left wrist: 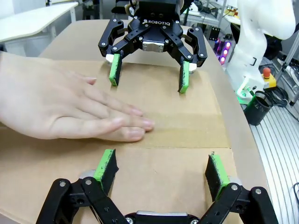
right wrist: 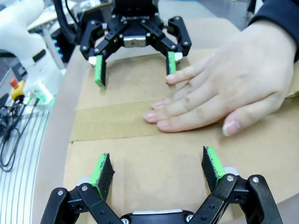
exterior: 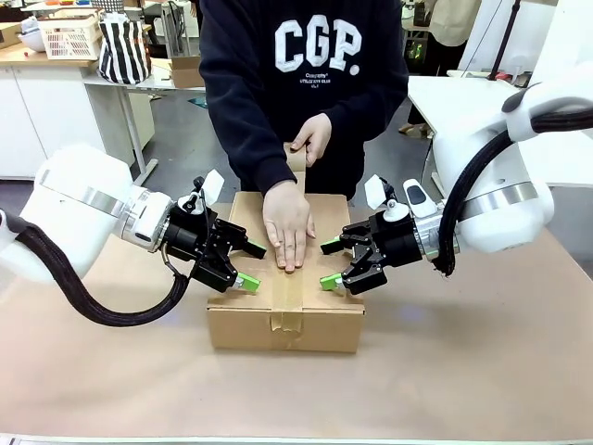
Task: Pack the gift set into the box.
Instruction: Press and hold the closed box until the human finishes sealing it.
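Closed box, person's hand flat on top
Left tool & right tool both released, pads on lid either side of hand

Both arms are glossy white with rounded housings, each ending in a silver metal ring ahead of a black wrist block. A thick black braided cable loops beside each arm. The left tool and right tool are black linkage frames with bright green pads and silver screws; "ROBOTIQ" is printed in white on the palm. The person wears a dark navy sweatshirt lettered "CGP." in white.
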`<state>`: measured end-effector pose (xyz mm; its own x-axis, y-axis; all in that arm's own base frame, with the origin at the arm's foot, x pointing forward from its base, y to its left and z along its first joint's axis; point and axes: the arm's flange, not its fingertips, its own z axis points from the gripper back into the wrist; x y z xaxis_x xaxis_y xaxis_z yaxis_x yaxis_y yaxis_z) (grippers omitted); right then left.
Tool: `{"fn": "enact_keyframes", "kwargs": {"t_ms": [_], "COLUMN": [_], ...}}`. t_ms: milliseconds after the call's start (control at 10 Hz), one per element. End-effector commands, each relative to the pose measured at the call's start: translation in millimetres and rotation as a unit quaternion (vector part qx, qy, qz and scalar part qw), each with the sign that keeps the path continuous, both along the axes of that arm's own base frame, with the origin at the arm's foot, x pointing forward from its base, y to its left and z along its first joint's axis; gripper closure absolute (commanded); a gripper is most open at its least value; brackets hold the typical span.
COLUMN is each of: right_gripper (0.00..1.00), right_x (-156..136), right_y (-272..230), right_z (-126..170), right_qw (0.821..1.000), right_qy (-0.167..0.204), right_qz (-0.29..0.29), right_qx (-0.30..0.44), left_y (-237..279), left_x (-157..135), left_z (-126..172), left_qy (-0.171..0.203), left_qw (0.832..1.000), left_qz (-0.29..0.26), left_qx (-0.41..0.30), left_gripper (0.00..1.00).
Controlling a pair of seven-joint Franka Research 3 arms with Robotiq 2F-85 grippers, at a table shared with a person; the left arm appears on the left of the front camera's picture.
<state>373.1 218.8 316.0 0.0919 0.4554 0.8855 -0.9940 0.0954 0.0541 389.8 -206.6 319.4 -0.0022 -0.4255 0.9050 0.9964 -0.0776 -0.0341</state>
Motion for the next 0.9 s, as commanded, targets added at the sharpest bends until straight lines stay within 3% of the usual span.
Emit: {"fn": "enact_keyframes", "kwargs": {"t_ms": [0,800], "right_gripper": [0.0,0.0], "right_x": [-1.7,-1.7], "right_y": [-0.2,-0.2], "right_z": [-1.9,-1.9], "right_qw": [1.0,1.0], "right_qy": [-0.003,-0.003], "right_qz": [-0.002,-0.002], "right_qx": [-0.008,-0.008], "left_y": [-0.2,-0.2], "left_x": [-0.7,-0.7], "left_z": [-1.7,-1.7], "left_qy": [0.002,0.002], "left_qw": [1.0,1.0], "left_qz": [-0.001,-0.001], "left_qx": [0.0,0.0], "left_gripper": [0.0,0.0]}}
